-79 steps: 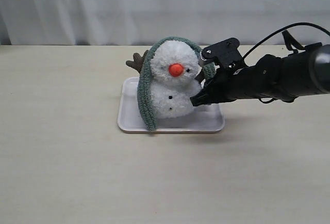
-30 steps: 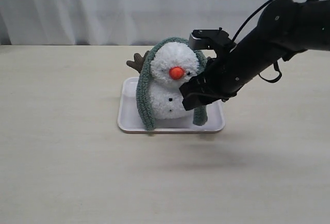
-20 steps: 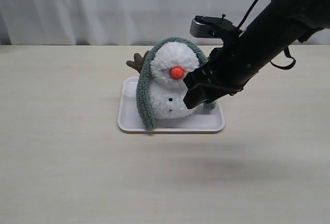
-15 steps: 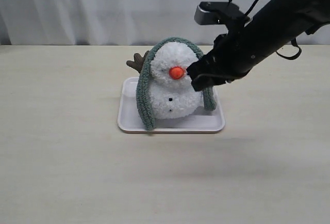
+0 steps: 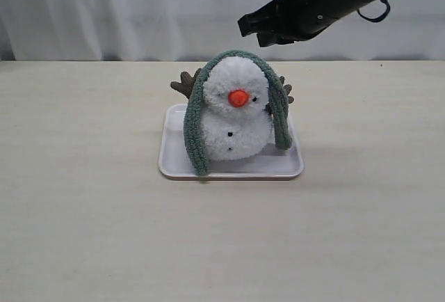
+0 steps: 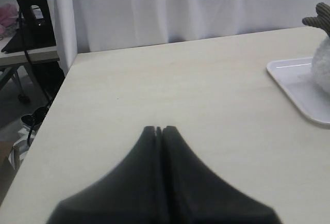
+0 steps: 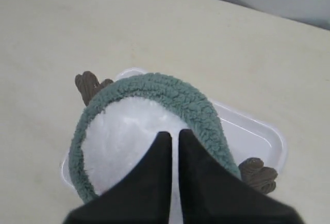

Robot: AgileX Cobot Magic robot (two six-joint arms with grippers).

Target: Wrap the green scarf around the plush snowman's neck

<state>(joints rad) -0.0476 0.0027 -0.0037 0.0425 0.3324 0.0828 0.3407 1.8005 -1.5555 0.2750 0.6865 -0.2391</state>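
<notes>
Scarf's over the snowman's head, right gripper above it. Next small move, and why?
Probably lower the right gripper, opening it, onto the top of the green scarf. The scarf arches over the plush snowman's head, not the neck, both ends dangling uncrossed, and the gripper holds nothing.

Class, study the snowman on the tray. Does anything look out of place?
Yes: the green scarf sits on the plush snowman like a hood, over the head with ends hanging down both sides, not around the neck.
</notes>
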